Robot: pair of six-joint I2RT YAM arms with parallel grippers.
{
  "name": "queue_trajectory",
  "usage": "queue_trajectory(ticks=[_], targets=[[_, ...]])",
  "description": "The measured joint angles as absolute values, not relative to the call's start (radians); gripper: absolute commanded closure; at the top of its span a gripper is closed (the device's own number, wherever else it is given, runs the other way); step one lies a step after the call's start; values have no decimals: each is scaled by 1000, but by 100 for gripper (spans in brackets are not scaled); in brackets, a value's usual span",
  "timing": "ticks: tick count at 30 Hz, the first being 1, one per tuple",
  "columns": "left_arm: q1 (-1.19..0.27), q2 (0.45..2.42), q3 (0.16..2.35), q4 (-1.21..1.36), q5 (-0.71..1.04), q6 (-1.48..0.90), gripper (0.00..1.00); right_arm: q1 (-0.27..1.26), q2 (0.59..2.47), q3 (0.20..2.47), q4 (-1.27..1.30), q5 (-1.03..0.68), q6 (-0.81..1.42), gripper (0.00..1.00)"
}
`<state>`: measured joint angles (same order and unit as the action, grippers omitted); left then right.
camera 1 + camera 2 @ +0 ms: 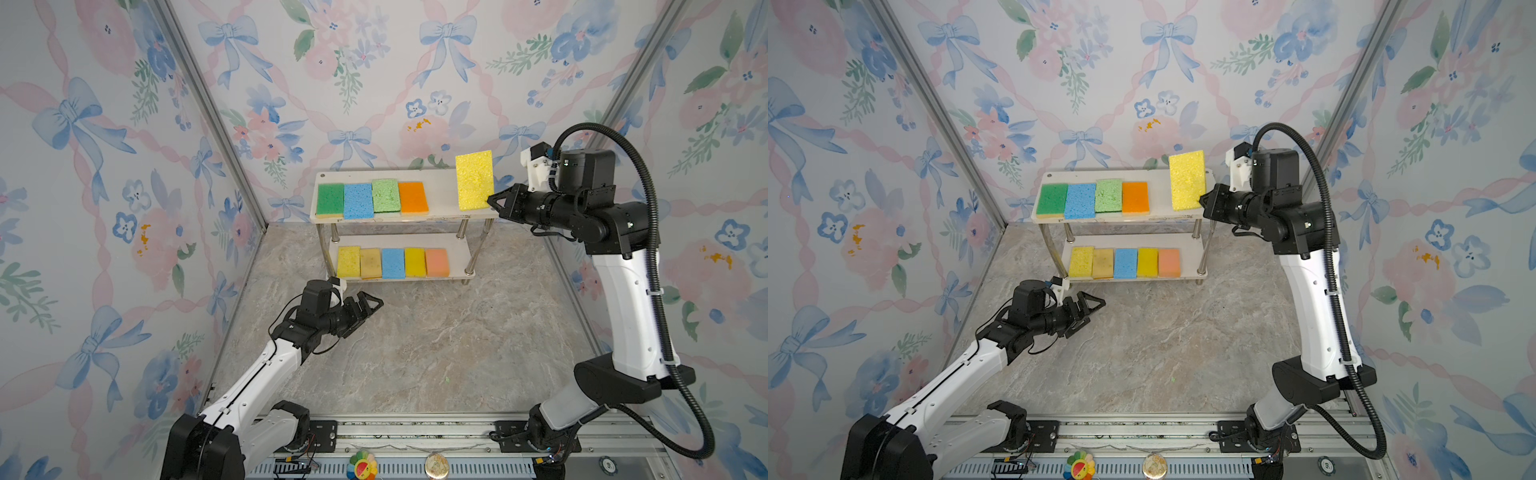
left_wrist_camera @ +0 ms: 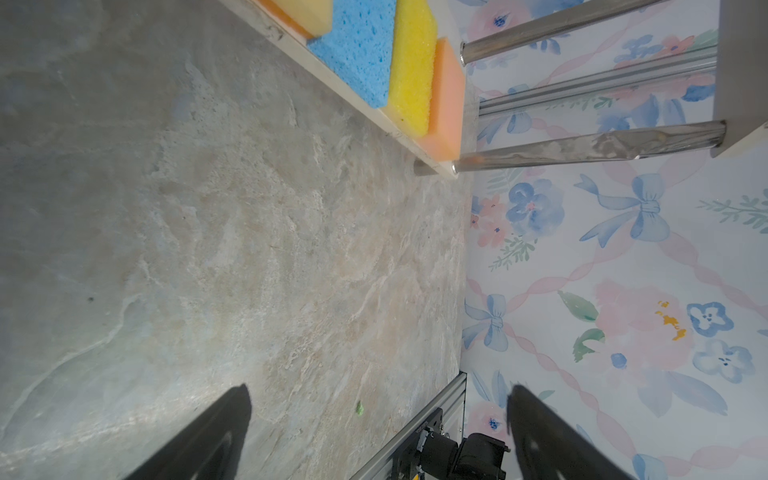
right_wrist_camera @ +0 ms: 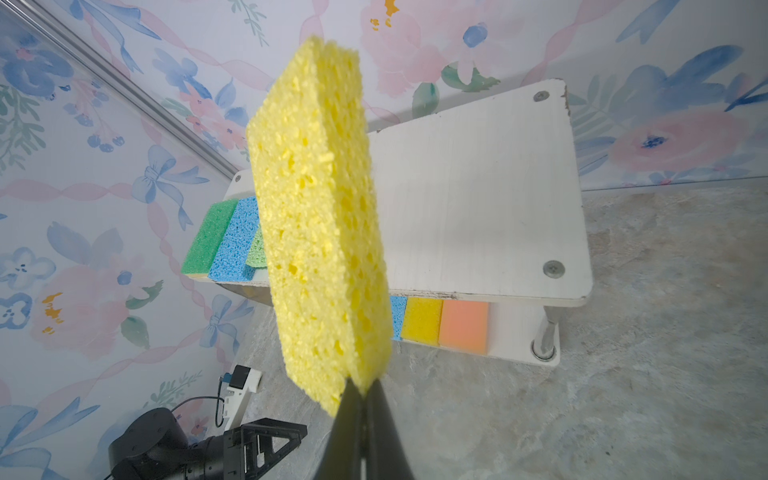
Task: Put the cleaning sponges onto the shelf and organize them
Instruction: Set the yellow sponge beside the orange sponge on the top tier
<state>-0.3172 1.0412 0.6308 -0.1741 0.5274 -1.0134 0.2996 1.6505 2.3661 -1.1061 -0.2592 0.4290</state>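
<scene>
The right gripper [image 1: 491,201] has its jaws pressed together on the lower corner of a yellow sponge [image 1: 474,179]. The sponge stands upright on its short edge over the right end of the shelf [image 1: 444,198], at its upper board; whether that edge touches the board cannot be told. In a top view the bare slot lies at three o'clock of the orange sponge [image 1: 413,197], the last of four lying flat up there. The lower row [image 1: 392,262] looks full with five. The left gripper [image 1: 365,311] hangs spread and empty over the table [image 1: 415,353], at seven o'clock of the shelf and well apart from the work.

This looks like the final placement. To do it well, the wrist should roll the sponge until its broad face is down and its long sides run parallel to the orange one, then lower it just beside that neighbour without pushing it. Held by one corner, the soft foam will likely droop and swing, so a slow tilt suits. The jaws should part only once the sponge lies flat, then withdraw toward three o'clock
</scene>
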Motion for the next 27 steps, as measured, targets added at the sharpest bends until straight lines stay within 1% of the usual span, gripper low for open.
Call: queue_trajectory(ticks=[4,13,27], targets=[[-298,1028,610,-183,532,-1013,2,294,1704,2402,-1108,-281,437,94],[-236,1021,590,-182,562,-1002,2,287,1764,2422,-1108,-323,479,94],[-226,1053,585,-182,595,-971,2,287,1843,2486,-1117,-361,527,95]])
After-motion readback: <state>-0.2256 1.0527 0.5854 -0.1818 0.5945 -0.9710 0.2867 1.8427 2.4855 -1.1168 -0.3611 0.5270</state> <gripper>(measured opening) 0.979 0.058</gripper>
